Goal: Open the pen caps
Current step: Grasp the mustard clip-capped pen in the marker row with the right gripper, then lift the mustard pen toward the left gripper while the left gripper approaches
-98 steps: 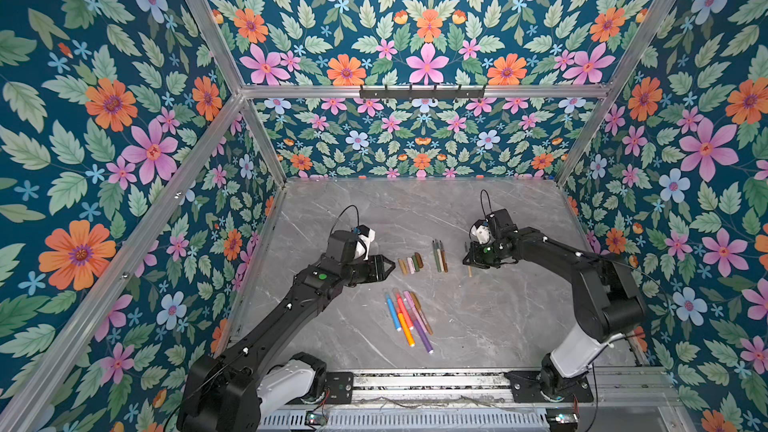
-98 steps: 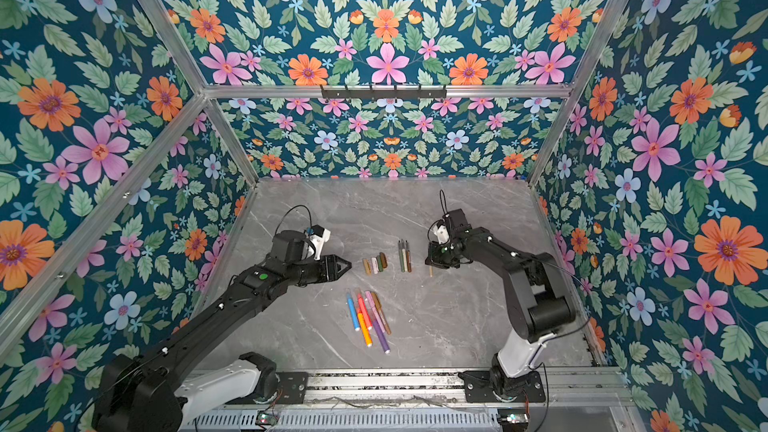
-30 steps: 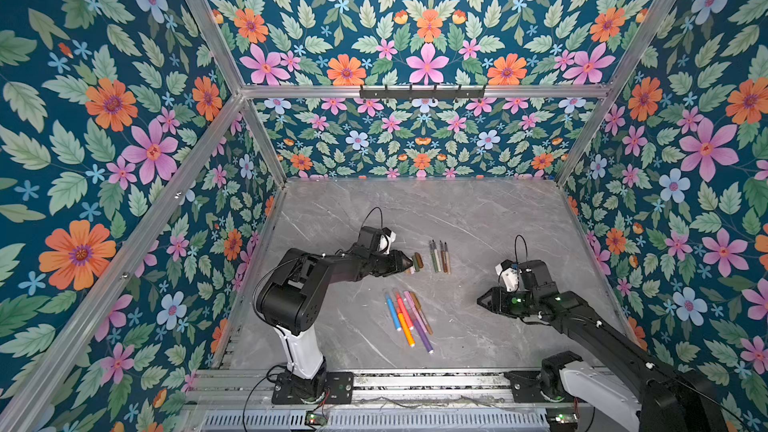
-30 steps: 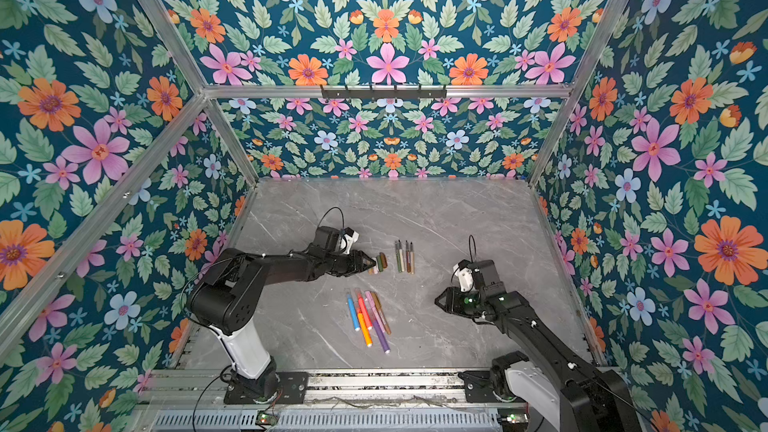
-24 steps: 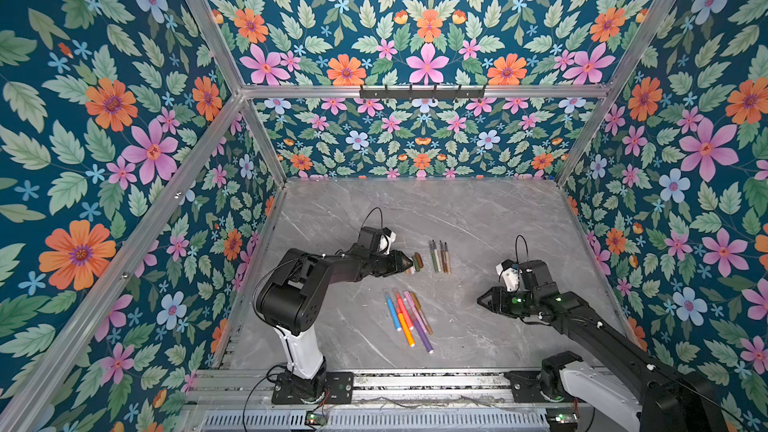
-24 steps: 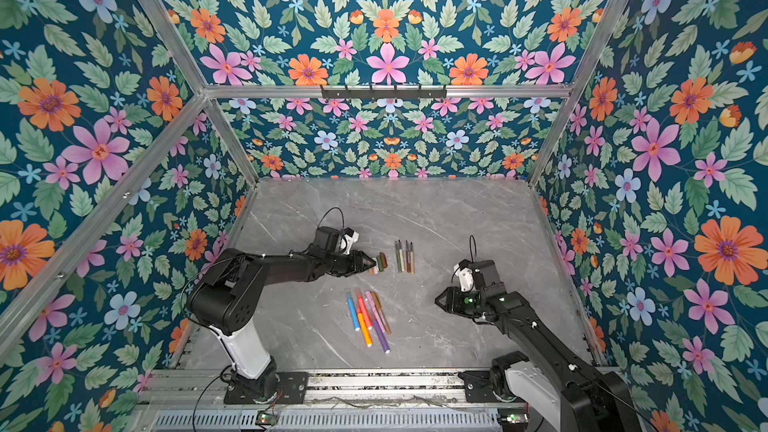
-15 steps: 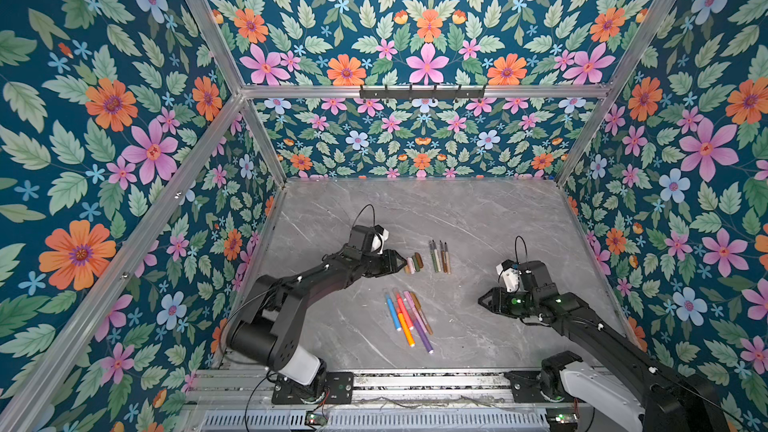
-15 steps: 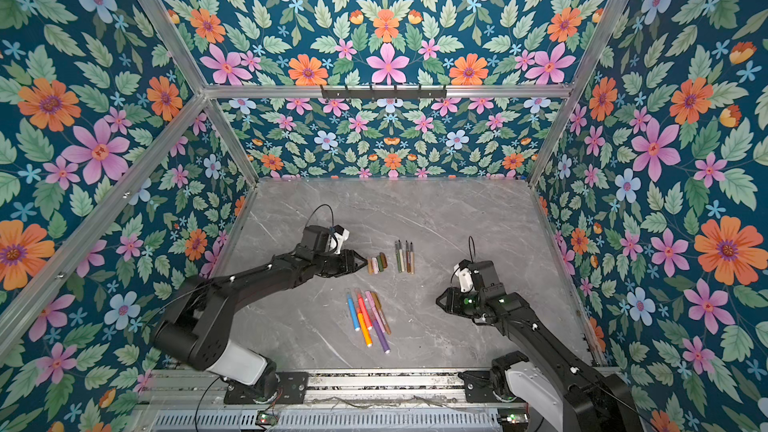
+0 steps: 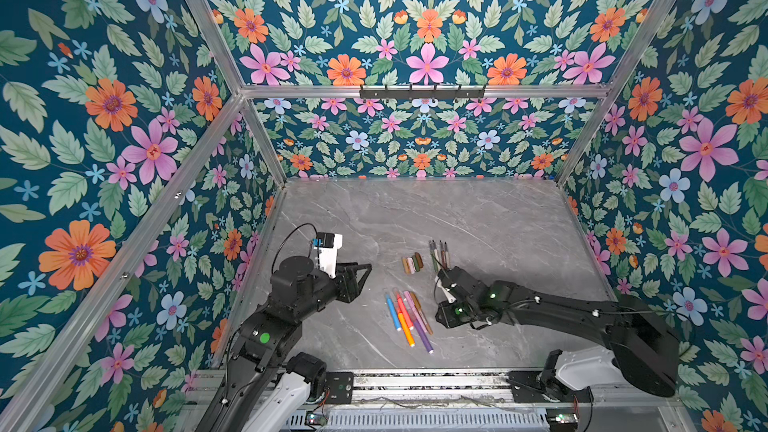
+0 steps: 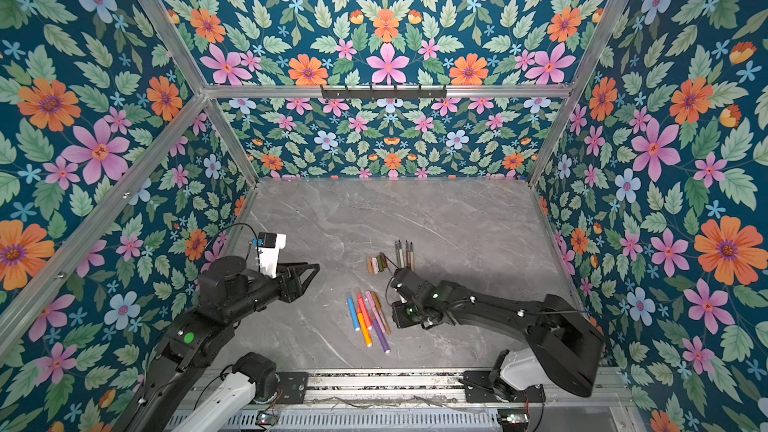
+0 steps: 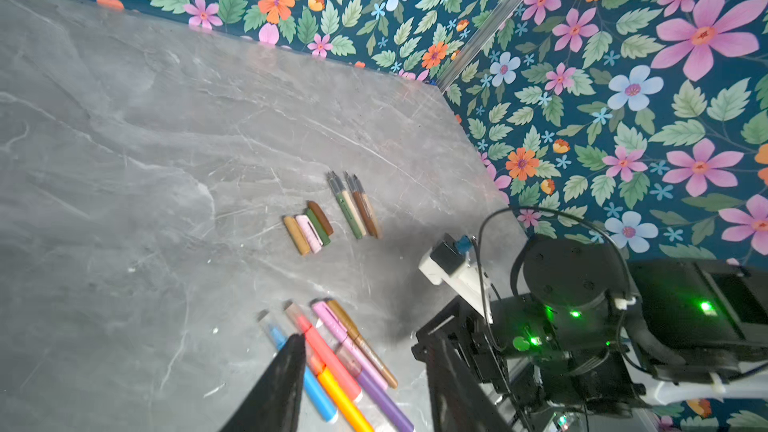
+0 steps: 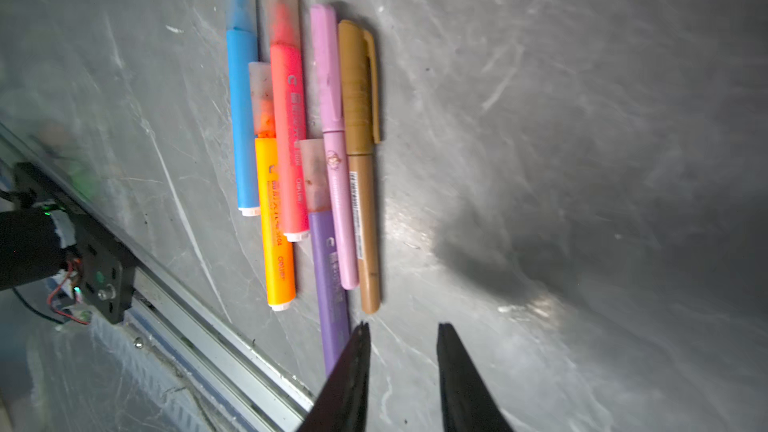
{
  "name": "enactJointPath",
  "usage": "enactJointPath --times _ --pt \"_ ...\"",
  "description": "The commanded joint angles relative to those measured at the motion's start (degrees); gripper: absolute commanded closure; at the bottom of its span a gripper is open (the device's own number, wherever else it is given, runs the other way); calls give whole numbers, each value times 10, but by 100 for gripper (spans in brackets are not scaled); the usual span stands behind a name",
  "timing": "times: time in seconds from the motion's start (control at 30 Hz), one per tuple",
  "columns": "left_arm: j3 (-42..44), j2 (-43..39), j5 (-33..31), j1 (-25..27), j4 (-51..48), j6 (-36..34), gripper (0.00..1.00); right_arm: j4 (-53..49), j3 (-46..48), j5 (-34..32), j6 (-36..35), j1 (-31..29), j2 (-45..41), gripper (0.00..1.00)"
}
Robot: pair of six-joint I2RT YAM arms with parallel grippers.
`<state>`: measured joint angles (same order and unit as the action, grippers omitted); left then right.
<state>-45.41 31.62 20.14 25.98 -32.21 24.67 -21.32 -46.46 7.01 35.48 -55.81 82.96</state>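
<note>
Pen caps (image 9: 412, 264) beside uncapped pens (image 9: 438, 255); 6 capped markers (image 9: 407, 318) nearby; both jaws apart.

Stereo pair high above looking down, wrist cameras close, all share markers (image 9: 405, 313)

Far half of table (image 9: 478, 218) bare, 10 to 2 o'clock, up to back wall (image 9: 415, 147). Mid clutter: caps (image 9: 412, 264), w/ pens (image 9: 438, 252) just beside at their 3; markers (image 9: 409, 318) at caps' 6, thin bare strip btwn. L gripper (image 9: 360, 273) at caps' 9, clear gap btwn. R gripper (image 12: 401, 326) tight beside markers at their 4; R arm (image 9: 561, 309) blocks table's 4 o'clock side. L arm (image 9: 282, 318) fills 8.
</note>
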Motion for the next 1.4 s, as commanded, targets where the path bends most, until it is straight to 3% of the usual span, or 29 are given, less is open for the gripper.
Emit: enactJointPath --times 0.0,0.47,0.53,0.67,0.9,1.1,1.23,1.37 --pt "6 -21 -23 0 -16 -19 47 -70 -58 -72 -2 -15 55 68" --pt "8 11 0 -2 -20 -33 46 -86 -145 -69 -3 -40 180 67" --pt "8 12 1 -3 -20 -33 46 -91 -148 -74 6 -41 190 72" --pt "8 13 3 -4 -19 -34 46 -100 -147 -86 18 -41 193 78" --pt "9 15 7 -7 -18 -35 46 -124 -122 -123 46 -41 165 78" --pt "10 37 -11 -11 -16 -32 46 -66 -44 -90 59 -41 126 67" --pt "21 73 10 -11 0 -3 46 -48 -9 -82 62 -41 87 89" --pt "96 119 100 -2 126 91 46 15 52 -58 69 -41 7 95"
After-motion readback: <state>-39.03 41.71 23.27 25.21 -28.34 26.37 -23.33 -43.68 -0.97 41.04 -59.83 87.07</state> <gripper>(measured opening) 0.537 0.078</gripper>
